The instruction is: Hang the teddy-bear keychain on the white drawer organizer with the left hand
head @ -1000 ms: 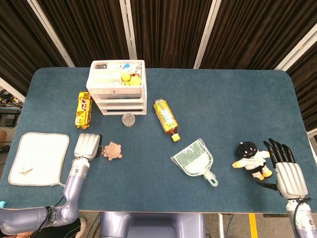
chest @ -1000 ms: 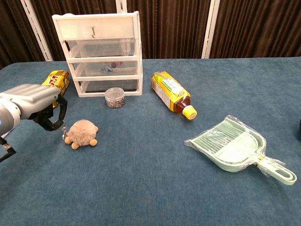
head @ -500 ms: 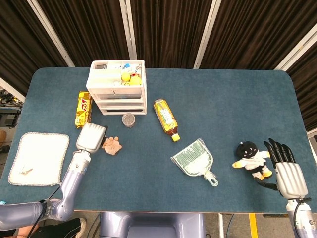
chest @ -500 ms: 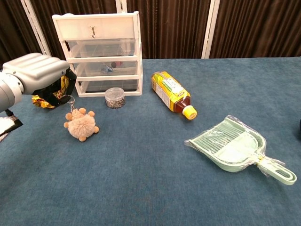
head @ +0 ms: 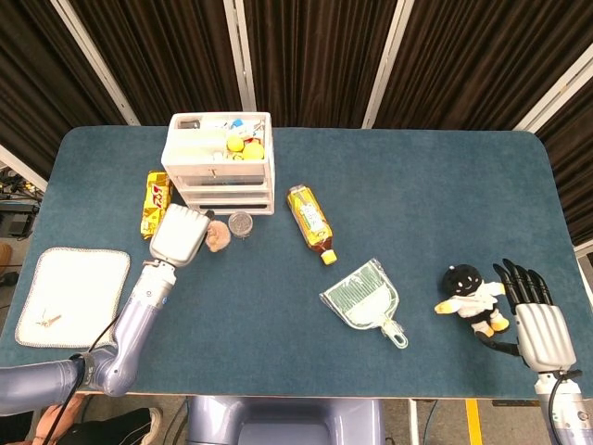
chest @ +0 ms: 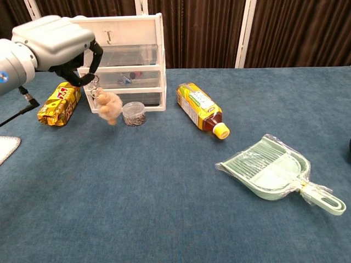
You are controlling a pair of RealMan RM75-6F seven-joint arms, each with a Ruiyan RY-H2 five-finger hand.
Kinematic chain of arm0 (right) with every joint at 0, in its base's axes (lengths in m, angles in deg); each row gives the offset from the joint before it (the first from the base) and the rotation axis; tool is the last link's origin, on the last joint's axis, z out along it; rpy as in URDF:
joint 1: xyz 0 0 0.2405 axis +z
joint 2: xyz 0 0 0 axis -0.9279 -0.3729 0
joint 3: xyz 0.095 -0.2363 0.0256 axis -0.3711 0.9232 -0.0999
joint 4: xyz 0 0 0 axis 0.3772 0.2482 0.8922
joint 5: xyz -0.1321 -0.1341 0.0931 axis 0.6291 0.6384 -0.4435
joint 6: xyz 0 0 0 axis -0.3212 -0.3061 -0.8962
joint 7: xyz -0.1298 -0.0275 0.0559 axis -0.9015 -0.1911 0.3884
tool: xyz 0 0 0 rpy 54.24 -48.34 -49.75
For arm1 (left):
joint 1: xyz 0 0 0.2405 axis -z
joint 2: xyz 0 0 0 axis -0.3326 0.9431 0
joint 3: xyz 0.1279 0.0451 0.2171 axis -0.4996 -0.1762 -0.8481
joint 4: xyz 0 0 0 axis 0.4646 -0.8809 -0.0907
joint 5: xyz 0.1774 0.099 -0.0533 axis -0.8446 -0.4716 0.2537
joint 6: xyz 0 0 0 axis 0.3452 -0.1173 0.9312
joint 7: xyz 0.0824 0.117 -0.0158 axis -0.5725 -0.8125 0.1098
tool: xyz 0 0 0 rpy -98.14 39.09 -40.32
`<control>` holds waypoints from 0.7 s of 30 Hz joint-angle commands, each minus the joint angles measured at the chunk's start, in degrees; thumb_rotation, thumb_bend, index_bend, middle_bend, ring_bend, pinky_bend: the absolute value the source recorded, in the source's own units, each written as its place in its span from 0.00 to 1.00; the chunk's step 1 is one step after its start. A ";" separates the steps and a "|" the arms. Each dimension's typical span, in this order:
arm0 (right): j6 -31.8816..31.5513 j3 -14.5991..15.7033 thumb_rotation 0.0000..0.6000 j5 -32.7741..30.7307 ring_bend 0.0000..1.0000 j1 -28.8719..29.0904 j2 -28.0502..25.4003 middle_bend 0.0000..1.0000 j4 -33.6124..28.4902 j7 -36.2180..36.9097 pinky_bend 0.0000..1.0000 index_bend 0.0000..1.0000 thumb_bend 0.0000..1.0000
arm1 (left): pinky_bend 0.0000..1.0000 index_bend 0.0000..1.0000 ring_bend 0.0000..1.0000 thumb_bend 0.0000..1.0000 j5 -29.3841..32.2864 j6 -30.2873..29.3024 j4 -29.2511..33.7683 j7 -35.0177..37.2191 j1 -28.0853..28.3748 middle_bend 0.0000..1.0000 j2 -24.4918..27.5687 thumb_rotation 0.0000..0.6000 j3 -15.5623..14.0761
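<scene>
My left hand (head: 179, 234) (chest: 57, 44) holds the tan teddy-bear keychain (chest: 108, 106) (head: 218, 235) by its ring, and the bear dangles in the air in front of the lower drawers. The white drawer organizer (head: 220, 163) (chest: 119, 63) stands at the back left, with a small hook (chest: 109, 37) on its top drawer front, above and to the right of my fingers. My right hand (head: 537, 320) is held open above the table at the far right, fingers beside a black and white plush toy (head: 471, 298).
A small clear jar (chest: 134, 113) stands just right of the hanging bear. A yellow snack pack (chest: 58, 102) lies left of the organizer, a tea bottle (chest: 199, 109) right of it. A green dustpan (chest: 274, 172) sits right of centre. A white cloth (head: 72, 297) lies at the left edge.
My left hand rose from the table and moved up toward the organizer, lifting the bear off the surface. The right hand stayed still.
</scene>
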 commanded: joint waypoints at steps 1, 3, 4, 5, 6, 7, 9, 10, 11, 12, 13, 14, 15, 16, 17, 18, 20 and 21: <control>0.07 -0.01 1.00 -0.05 0.00 0.02 -0.01 0.00 0.01 0.02 0.00 0.00 0.06 | 0.77 0.58 0.93 0.44 -0.99 0.40 -0.01 -0.53 1.02 1.00 0.85 1.00 0.73; 0.10 -0.01 1.00 -0.05 0.00 0.04 0.00 0.00 0.06 0.00 0.00 0.00 0.06 | 0.77 0.58 0.93 0.44 -1.11 0.55 -0.04 -0.65 1.47 1.00 1.15 1.00 1.21; 0.11 -0.01 1.00 -0.05 0.00 0.04 0.01 0.00 0.06 0.01 0.00 0.00 0.06 | 0.77 0.58 0.93 0.44 -1.13 0.70 -0.10 -0.71 1.80 1.00 1.31 1.00 1.57; 0.11 -0.03 1.00 -0.09 0.00 0.04 0.02 0.00 0.07 0.04 0.00 0.00 0.06 | 0.77 0.58 0.93 0.44 -1.22 0.83 -0.20 -0.85 2.14 1.00 1.49 1.00 1.86; 0.09 -0.05 1.00 -0.10 0.00 0.04 0.03 0.00 0.09 0.04 0.00 0.00 0.06 | 0.77 0.58 0.93 0.44 -1.28 0.92 -0.26 -0.91 2.34 1.00 1.58 1.00 2.01; 0.06 -0.09 1.00 -0.12 0.00 0.05 0.05 0.00 0.12 0.03 0.00 0.00 0.06 | 0.77 0.58 0.93 0.44 -1.44 1.05 -0.43 -1.04 2.68 1.00 1.73 1.00 2.25; 0.08 -0.14 1.00 -0.20 0.00 0.06 0.09 0.00 0.16 0.06 0.00 0.00 0.06 | 0.77 0.58 0.93 0.44 -1.86 1.27 -1.01 -1.19 3.29 1.00 1.96 1.00 2.64; 0.07 -0.13 1.00 -0.20 0.00 0.04 0.10 0.00 0.18 0.08 0.00 0.00 0.06 | 0.77 0.59 0.93 0.44 -1.89 1.45 -1.39 -0.98 3.56 1.00 1.98 1.00 2.89; 0.07 -0.13 1.00 -0.20 0.00 0.05 0.10 0.00 0.19 0.11 0.00 0.00 0.06 | 0.77 0.59 0.93 0.44 -1.78 1.60 -1.76 -0.67 3.78 1.00 1.97 1.00 3.19; 0.05 -0.11 1.00 -0.18 0.00 0.03 0.11 0.00 0.18 0.16 0.00 0.00 0.06 | 0.77 0.59 0.93 0.44 -1.66 1.78 -2.16 -0.36 4.00 1.00 1.92 1.00 3.46; 0.06 -0.12 1.00 -0.17 0.00 0.04 0.11 0.00 0.18 0.17 0.00 0.00 0.06 | 0.77 0.59 0.93 0.44 -1.64 1.88 -2.51 -0.16 4.16 1.00 1.90 1.00 3.64; 0.04 -0.10 1.00 -0.13 0.00 0.03 0.10 0.00 0.15 0.20 0.00 0.00 0.06 | 0.77 0.59 0.93 0.44 -1.69 2.07 -3.11 0.12 4.43 1.00 1.84 1.00 3.84; 0.03 -0.11 1.00 -0.10 0.00 0.04 0.09 0.00 0.13 0.23 0.00 0.00 0.06 | 0.77 0.59 0.93 0.44 -1.80 2.28 -3.71 0.39 4.67 1.00 1.80 1.00 3.96; 0.04 -0.12 1.00 -0.11 0.00 0.05 0.08 0.00 0.13 0.25 0.00 0.00 0.06 | 0.77 0.59 0.93 0.44 -1.94 2.41 -4.13 0.59 4.85 1.00 1.77 1.00 4.03; 0.07 -0.14 1.00 -0.14 0.00 0.07 0.07 0.00 0.13 0.27 0.00 0.00 0.06 | 0.77 0.59 0.93 0.44 -2.23 2.66 -4.79 1.05 5.14 1.00 1.71 1.00 4.17; 0.12 -0.14 1.00 -0.19 0.00 0.08 0.07 0.00 0.13 0.26 0.00 0.00 0.06 | 0.77 0.59 0.93 0.44 -2.50 2.94 -5.44 1.65 5.40 1.00 1.62 1.00 4.27; 0.19 -0.14 1.00 -0.27 0.00 0.08 0.08 0.00 0.12 0.31 0.00 0.00 0.06 | 0.77 0.59 0.93 0.44 -2.80 3.40 -6.54 2.54 5.79 1.00 1.40 1.00 4.40; 0.20 -0.16 1.00 -0.29 0.00 0.08 0.08 0.00 0.12 0.33 0.00 0.00 0.06 | 0.77 0.59 0.93 0.44 -2.93 3.64 -7.21 3.02 5.99 1.00 1.22 1.00 4.46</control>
